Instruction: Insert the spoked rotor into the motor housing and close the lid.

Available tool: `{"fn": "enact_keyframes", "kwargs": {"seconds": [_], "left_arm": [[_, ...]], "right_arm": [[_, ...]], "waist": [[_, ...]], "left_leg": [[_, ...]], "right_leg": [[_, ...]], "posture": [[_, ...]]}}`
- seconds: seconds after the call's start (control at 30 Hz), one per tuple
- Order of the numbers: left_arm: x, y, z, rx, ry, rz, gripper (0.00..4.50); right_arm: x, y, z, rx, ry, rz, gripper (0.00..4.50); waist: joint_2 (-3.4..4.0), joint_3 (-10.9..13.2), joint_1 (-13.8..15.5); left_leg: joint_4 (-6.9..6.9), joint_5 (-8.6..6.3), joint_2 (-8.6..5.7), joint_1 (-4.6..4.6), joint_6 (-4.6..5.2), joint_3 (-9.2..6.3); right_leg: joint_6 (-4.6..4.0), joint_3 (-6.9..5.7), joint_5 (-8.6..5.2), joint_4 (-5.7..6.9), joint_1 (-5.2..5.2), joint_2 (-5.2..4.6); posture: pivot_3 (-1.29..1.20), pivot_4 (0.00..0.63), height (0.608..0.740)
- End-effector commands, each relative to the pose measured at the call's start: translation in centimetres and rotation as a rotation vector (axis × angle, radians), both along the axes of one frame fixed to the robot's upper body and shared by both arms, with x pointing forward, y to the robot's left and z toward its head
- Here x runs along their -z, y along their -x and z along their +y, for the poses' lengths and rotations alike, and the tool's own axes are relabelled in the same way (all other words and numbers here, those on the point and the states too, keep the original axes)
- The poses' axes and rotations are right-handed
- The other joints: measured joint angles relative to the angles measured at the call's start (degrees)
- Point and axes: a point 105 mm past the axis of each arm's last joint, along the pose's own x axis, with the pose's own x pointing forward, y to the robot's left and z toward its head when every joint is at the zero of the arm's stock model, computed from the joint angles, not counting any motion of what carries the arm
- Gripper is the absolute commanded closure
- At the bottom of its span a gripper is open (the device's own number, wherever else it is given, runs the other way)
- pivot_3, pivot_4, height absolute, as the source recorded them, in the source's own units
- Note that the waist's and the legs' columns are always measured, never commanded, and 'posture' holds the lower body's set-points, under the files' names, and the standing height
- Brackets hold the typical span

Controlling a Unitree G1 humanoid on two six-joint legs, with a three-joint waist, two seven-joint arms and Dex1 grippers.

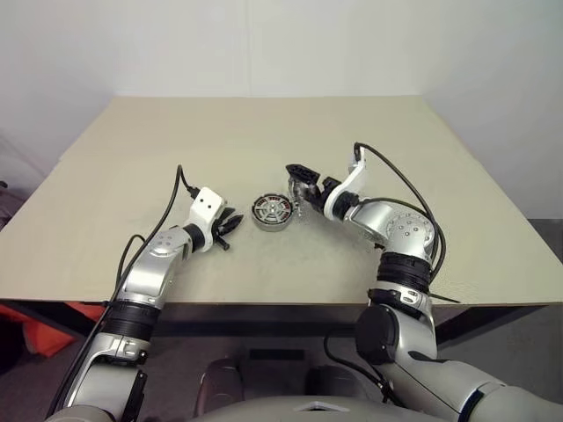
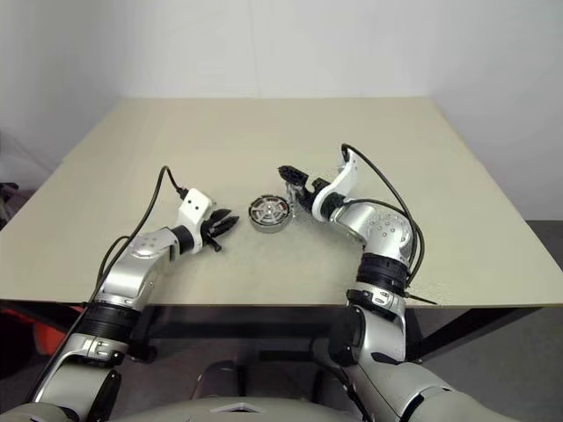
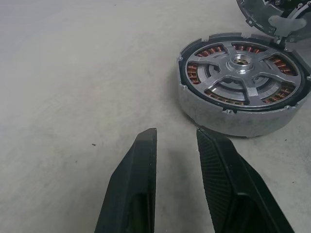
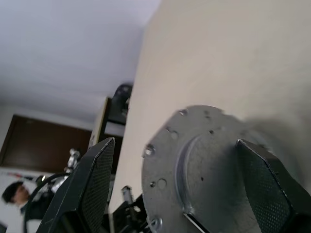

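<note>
Beige table [image 1: 264,132] set against plain white walls. The motor housing [image 1: 272,212] rests on the table with the spoked rotor [image 3: 241,71] seated inside over copper windings. Left gripper [image 1: 230,224], jaws slightly apart and empty, lies just beside the housing. Right gripper [image 4: 187,191], jaws spread wide, brackets the lid [image 4: 194,170], which stands on edge; contact cannot be told

One table [image 1: 132,176], one motor housing [image 3: 228,116] with one spoked rotor [image 3: 243,73] in it, one lid [image 4: 204,160], two grippers: left [image 3: 176,141], right [image 4: 189,150]. One person [image 4: 17,194] in the background.
</note>
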Motion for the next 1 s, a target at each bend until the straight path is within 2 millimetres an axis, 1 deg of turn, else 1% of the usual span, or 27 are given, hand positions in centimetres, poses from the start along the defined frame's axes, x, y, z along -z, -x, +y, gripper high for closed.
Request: {"fn": "enact_keyframes", "kwargs": {"seconds": [0.03, 0.13, 0.23, 0.37, 0.47, 0.53, 0.63, 0.7, 0.83, 1.0], "left_arm": [[-1.6, -0.3, 0.1, -0.004, -0.005, -0.065, 3.12], [-1.6, -0.3, 0.4, -0.013, -0.006, -0.066, 3.12], [-1.7, -0.3, 0.8, -0.021, -0.007, -0.068, 3.12], [-1.9, -0.3, 1.1, -0.031, -0.001, -0.072, 3.12], [-2.3, -0.5, 1.4, -0.03, 0.007, -0.091, 3.12], [-2.6, -0.6, 1.4, -0.018, 0.023, -0.093, 3.12], [-3.1, -0.6, 1.6, 0.007, 0.038, -0.095, 3.12], [-3.3, -0.7, 1.8, 0.013, 0.038, -0.095, 3.12], [-3.5, -0.9, 2.5, 0.005, 0.031, -0.095, 3.12], [-3.2, -0.5, 2.4, 0.005, 0.036, -0.087, 3.12]], "right_arm": [[-2.0, 0.3, 2.0, -0.063, -0.009, -0.071, 0.02], [-1.6, 0.4, 2.4, -0.075, 0.017, -0.073, 0.02], [-1.6, 0.3, 2.3, -0.065, 0.053, -0.103, 0.02], [-1.6, 0.1, 2.0, -0.052, 0.181, -0.224, 0.02], [-1.4, 0.7, 2.4, -0.136, 0.321, -0.377, 0.02], [-0.6, 1.0, 2.7, -0.198, 0.44, -0.469, 0.02], [1.1, 0.7, 2.7, -0.258, 0.645, -0.59, 0.02], [1.8, 0.7, 3.1, -0.304, 0.721, -0.655, 0.02], [2.9, 0.7, 4.3, -0.364, 0.785, -0.717, 0.02], [3.6, 0.2, 5.4, -0.378, 0.811, -0.749, 0.02]], "waist": [[0.0, 0.0, 0.0], [0.0, 0.0, 0.0], [0.0, 0.0, 0.0], [0.0, 0.0, 0.1], [-0.01, 0.0, 0.1], [-0.01, 0.0, 0.1], [-0.01, 0.0, 0.1], [-0.01, 0.0, 0.0], [-0.02, 0.0, -0.1], [-0.02, 0.0, -0.2]], "left_leg": [[-0.01, 0.0, 0.0, 0.0, 0.0, 0.0], [-0.05, 0.0, 0.0, 0.0, 0.0, 0.0], [-0.09, 0.0, 0.0, 0.0, 0.0, 0.0], [-0.15, 0.0, 0.0, -0.04, 0.0, 0.0], [-0.15, -0.01, -0.01, -0.13, 0.02, -0.01], [-0.15, -0.02, 0.0, -0.15, 0.03, -0.01], [-0.16, -0.02, 0.01, -0.15, 0.04, -0.01], [-0.16, -0.03, 0.01, -0.15, 0.04, -0.01], [-0.14, -0.04, 0.01, -0.15, 0.07, -0.01], [-0.09, -0.08, 0.02, -0.18, 0.14, -0.01]], "right_leg": [[0.0, 0.0, 0.0, -0.01, 0.0, 0.0], [0.0, 0.0, 0.0, -0.03, -0.01, 0.0], [0.01, 0.0, 0.0, -0.08, -0.01, 0.0], [0.01, -0.01, 0.0, -0.16, 0.0, 0.0], [0.02, -0.03, 0.02, -0.25, 0.0, 0.0], [0.02, -0.04, 0.02, -0.29, 0.0, 0.0], [0.01, -0.06, 0.02, -0.3, 0.0, 0.01], [-0.13, -0.06, 0.1, -0.3, 0.0, 0.01], [-0.27, -0.07, 0.18, -0.29, 0.0, 0.01], [-0.39, -0.07, 0.25, -0.29, 0.0, 0.01]], "posture": [[0.0, 0.0, 0.74], [0.0, 0.0, 0.74], [0.0, 0.0, 0.74], [0.0, 0.0, 0.74], [0.0, 0.0, 0.74], [0.0, 0.0, 0.74], [0.0, 0.0, 0.74], [0.0, 0.0, 0.74], [0.0, 0.0, 0.74], [0.0, 0.0, 0.74]]}}
